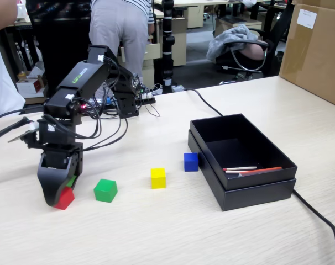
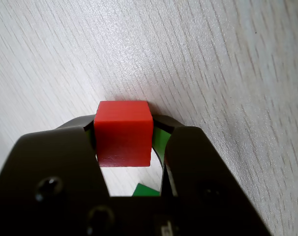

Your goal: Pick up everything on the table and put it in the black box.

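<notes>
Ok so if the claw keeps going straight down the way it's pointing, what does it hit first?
The table, almost at once. The claw points down with the red cube between its jaws, and the cube looks to be at or barely above the surface.

The table [image 1: 173,232] is light beige with a fine wood grain, seen pale and streaked in the wrist view. On it sits a matte black box [image 1: 256,193], holding one thin red stick [image 1: 264,170] and one white stick [image 1: 239,168]. Just left of the box is a blue cube [image 1: 190,162], then a yellow cube [image 1: 158,178], then a green cube [image 1: 105,190]. Farthest from the box, a red cube [image 2: 123,133] sits between the black jaws of the gripper [image 2: 125,142], whose inner faces show green. A brown cardboard box [image 1: 317,52] stands behind the black box.
</notes>
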